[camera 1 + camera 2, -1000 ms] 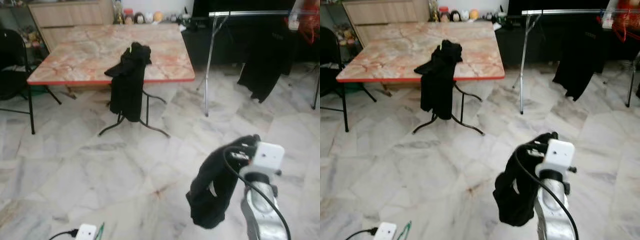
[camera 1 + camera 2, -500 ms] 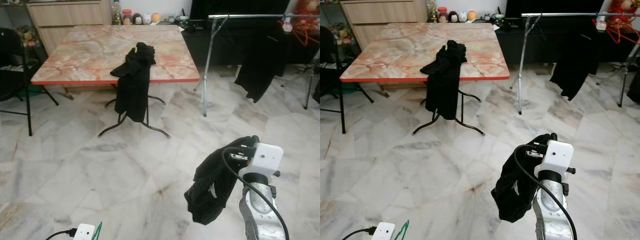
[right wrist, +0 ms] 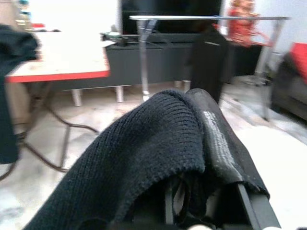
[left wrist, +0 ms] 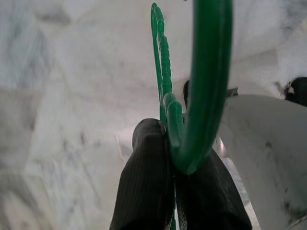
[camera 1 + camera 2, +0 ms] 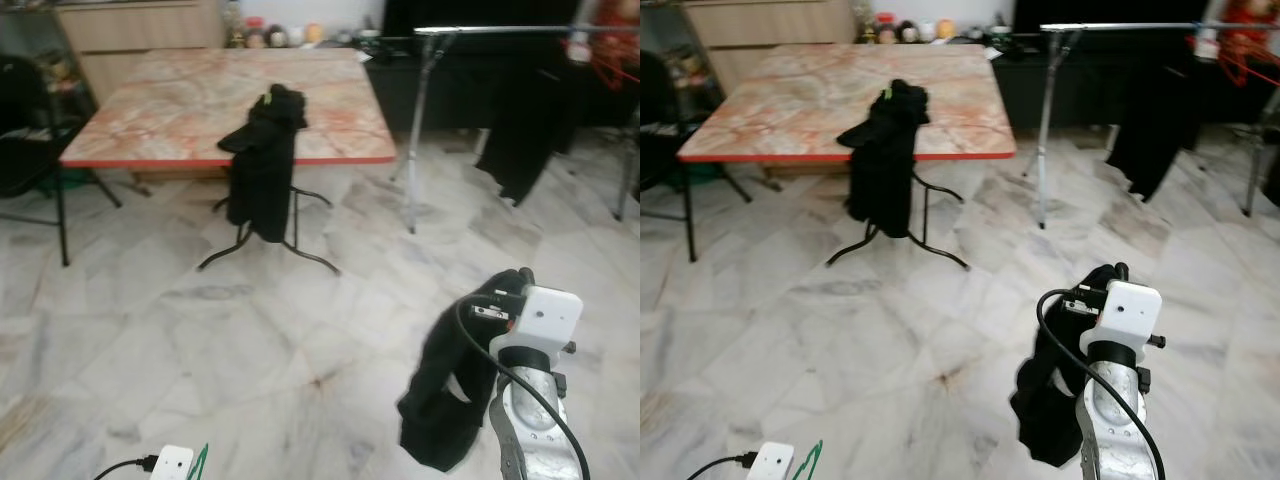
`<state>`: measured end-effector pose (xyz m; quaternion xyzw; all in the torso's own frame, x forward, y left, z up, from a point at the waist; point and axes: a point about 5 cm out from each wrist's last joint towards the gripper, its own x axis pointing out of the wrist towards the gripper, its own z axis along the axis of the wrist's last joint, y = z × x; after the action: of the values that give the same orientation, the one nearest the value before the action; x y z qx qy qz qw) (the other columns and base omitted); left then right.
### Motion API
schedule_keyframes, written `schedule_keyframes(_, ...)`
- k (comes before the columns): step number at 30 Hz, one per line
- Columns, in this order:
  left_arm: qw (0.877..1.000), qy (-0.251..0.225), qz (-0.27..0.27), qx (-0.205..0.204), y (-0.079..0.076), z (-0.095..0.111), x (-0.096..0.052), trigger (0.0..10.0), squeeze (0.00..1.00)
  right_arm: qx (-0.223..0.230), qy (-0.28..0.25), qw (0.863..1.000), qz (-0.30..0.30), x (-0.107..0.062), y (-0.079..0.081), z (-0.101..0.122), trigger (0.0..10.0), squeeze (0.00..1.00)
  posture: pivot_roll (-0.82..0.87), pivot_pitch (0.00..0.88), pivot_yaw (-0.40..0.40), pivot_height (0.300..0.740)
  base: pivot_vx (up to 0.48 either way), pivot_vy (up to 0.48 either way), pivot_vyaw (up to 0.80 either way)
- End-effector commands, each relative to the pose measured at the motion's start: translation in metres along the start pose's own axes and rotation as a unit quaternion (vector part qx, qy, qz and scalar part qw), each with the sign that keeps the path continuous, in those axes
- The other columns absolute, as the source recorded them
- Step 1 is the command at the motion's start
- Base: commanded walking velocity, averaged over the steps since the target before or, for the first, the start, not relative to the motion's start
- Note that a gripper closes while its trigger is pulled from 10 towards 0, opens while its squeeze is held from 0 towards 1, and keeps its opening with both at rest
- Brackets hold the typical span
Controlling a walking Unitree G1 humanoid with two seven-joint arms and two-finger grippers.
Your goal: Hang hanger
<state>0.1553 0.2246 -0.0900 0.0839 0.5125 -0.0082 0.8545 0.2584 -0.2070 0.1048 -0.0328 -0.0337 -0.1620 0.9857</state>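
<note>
The hanging is not yet done, and by my reading the work is still at the carrying stage. Nearest, the left gripper (image 4: 178,191) hangs low with its two black fingers pressed together on the thin green plastic hanger (image 4: 204,81), whose hook curves up past the camera over pale floor; a sliver of that green also shows at the bottom edge of the head view (image 5: 199,458). The right gripper (image 3: 206,187) is raised in front of the robot with a black knitted garment (image 5: 445,395) draped over it and hanging down beside the silver forearm; the cloth covers the fingers, so I cannot tell whether they are pinched on it or merely carrying it. What is left, as I judge it, is to get the hanger across the room and hook it on the rail, possibly with the garment on it. Between here and there lies a stretch of white marble floor (image 5: 200,340). Further off, to the left, stands a folding table with an orange marbled top and red edge (image 5: 180,105), with another black garment (image 5: 262,165) hanging over its near edge. To the right of it, well beyond, the metal clothes rail (image 5: 500,29) spans on thin upright poles, a dark garment (image 5: 525,130) already hanging from it; the frames are soft, but the near pole and that garment look like the things to steer around.
</note>
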Motion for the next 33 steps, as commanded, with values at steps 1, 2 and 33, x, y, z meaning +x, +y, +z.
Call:
schedule_keyframes(1, 1.0, 0.015, 0.001, 0.003, 0.001, -0.008, -0.001, 10.0, 0.0, 0.009, -0.035, 0.999, 0.006, 0.003, 0.004, 0.015, 10.0, 0.0, -0.02, 0.0, -0.018, 0.74, 0.322, 0.0, 0.0)
schedule_keyframes(2, 1.0, 0.015, 0.001, 0.003, 0.001, -0.008, -0.001, 10.0, 0.0, 0.01, -0.034, 0.999, 0.004, 0.002, 0.003, 0.014, 10.0, 0.0, -0.02, 0.0, -0.018, 0.74, 0.322, 0.0, 0.0)
schedule_keyframes(33, 1.0, 0.014, 0.0, 0.006, 0.0, -0.007, -0.001, 10.0, 0.0, -0.021, -0.052, 0.997, 0.046, 0.001, 0.014, 0.017, 10.0, 0.0, -0.02, 0.0, -0.019, 0.74, 0.351, 0.0, 0.07)
